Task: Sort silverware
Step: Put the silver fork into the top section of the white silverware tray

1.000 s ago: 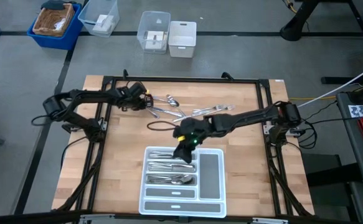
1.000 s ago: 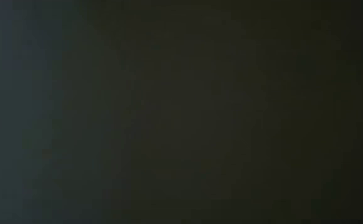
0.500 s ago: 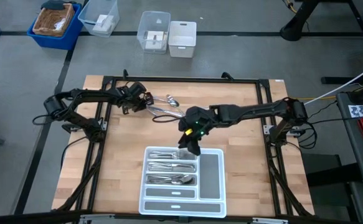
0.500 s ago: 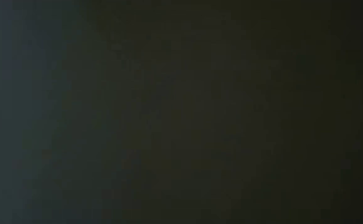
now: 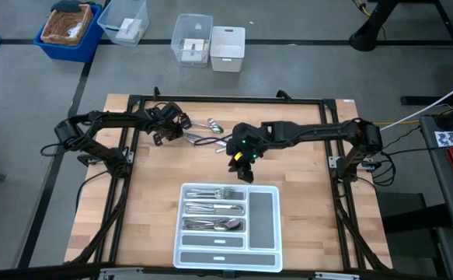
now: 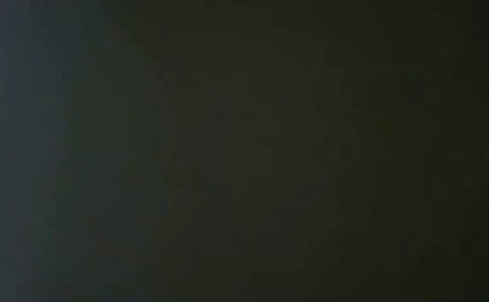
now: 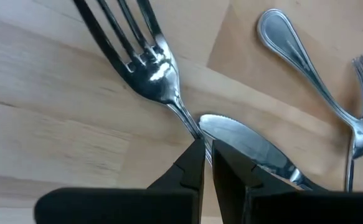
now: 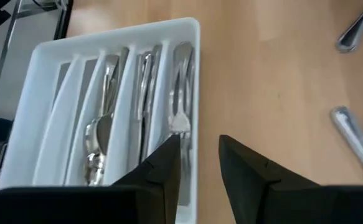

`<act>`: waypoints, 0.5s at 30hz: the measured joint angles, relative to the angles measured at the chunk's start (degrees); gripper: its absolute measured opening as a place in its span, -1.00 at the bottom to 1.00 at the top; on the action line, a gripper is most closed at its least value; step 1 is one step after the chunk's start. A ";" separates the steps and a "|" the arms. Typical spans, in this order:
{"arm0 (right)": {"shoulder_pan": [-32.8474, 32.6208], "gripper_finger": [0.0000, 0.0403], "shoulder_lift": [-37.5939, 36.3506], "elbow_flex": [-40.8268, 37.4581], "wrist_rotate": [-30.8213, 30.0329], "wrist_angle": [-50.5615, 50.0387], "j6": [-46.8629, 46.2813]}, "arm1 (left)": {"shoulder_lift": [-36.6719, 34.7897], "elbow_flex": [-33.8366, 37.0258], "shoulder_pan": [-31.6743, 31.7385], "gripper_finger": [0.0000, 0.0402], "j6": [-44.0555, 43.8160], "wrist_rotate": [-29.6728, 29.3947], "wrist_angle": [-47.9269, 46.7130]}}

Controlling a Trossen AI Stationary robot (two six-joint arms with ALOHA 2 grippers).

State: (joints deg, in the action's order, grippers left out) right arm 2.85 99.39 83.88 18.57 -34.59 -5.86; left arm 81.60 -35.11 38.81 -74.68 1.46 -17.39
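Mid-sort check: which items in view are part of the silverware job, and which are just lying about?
Job:
loose silverware on the table
sorted silverware in the tray
fork in the left gripper
white cutlery tray
right gripper, open and empty

Lying about:
blue bin with basket
clear bins
white bin

The silverware [image 5: 210,128] is shiny silver, the tray [image 5: 263,214] is white with grey inside, and the table [image 5: 304,202] is light wood with pale grain. Both grippers are black, the left gripper [image 7: 205,163] and the right gripper [image 8: 198,163]
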 joint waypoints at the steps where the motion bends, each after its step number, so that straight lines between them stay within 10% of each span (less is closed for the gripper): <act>1: 0.34 -0.44 0.00 0.00 -0.02 -0.02 0.38 | 0.00 0.00 0.00 -0.90 -0.74 -0.11 -0.02; 15: 1.03 -0.44 0.02 0.00 -0.02 0.12 3.62 | 0.00 0.00 0.00 -0.90 -10.37 -1.26 -0.09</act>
State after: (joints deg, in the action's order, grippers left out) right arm 3.88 99.42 83.88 18.55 -34.47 -2.24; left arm 81.60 -35.11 38.81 -85.06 0.20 -17.48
